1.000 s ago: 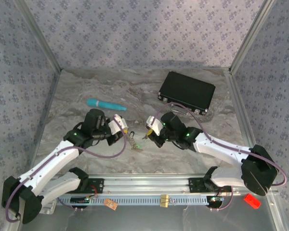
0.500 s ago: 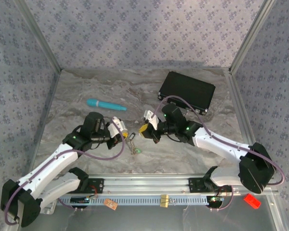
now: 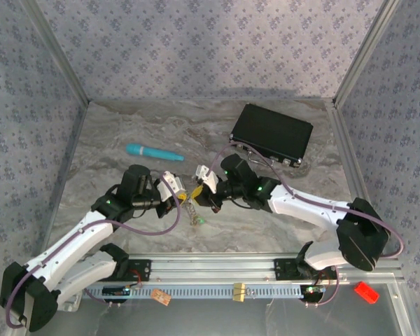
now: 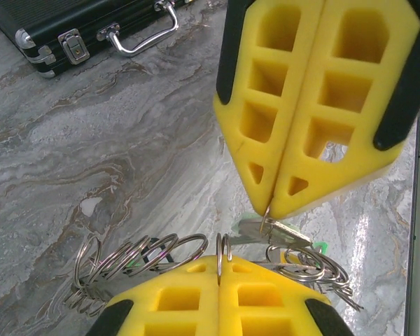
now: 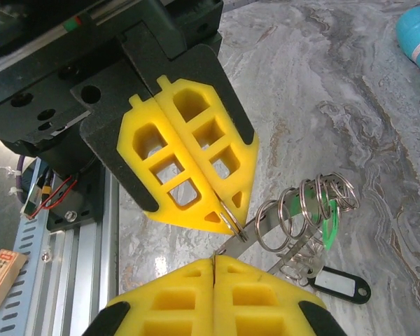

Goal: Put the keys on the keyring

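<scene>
Keyring of silver wire loops (image 4: pixel 136 255) sits in the left claw (image 4: pixel 220 266), which is clenched on one upright loop. Tip to tip before it, the right claw (image 5: pixel 213 266) is clenched also, seemingly on another thin loop. Between the tips lies a flat silver key (image 4: pixel 269 231); just beyond it is a green plastic key head (image 5: pixel 329 227). Threading seems in hand; next, the key's hole must meet the loop's split end.

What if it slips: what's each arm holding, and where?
Left jaws: a keyring loop, by its wire. Right jaws: seemingly a thin loop, by its wire.
</scene>
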{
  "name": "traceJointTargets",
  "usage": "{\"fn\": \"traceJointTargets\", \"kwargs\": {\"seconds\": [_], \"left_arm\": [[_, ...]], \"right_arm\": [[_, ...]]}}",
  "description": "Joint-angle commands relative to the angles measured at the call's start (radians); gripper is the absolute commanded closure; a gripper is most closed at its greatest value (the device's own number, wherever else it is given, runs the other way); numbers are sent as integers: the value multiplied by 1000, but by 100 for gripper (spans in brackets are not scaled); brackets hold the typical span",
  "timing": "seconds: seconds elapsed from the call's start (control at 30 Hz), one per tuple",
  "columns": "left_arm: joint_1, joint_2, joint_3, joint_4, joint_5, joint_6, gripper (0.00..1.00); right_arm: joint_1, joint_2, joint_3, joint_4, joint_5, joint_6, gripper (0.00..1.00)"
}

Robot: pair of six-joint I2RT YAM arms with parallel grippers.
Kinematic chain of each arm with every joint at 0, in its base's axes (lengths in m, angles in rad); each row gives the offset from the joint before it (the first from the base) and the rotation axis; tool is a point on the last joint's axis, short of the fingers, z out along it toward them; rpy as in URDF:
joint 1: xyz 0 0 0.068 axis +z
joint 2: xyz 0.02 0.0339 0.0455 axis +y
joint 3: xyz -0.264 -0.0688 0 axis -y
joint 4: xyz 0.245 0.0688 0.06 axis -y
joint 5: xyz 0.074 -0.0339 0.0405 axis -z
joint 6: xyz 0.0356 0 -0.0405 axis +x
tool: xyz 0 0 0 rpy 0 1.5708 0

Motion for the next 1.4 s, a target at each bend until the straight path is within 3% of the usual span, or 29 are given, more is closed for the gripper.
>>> {"fn": "traceJointTargets", "kwargs": {"seconds": [0.0, 0.93, 1.37], "left_arm": [[-7, -14, -2, 37, 56, -4, 100], [-8, 1, -2, 34, 70, -3, 100], [-6, -10, -3, 33, 56, -4, 100]], "right_arm": [[8, 8, 12, 46, 23, 17, 100], [34, 33, 17, 104, 72, -1, 100], [38, 18, -7, 75, 180, 12, 100]]}}
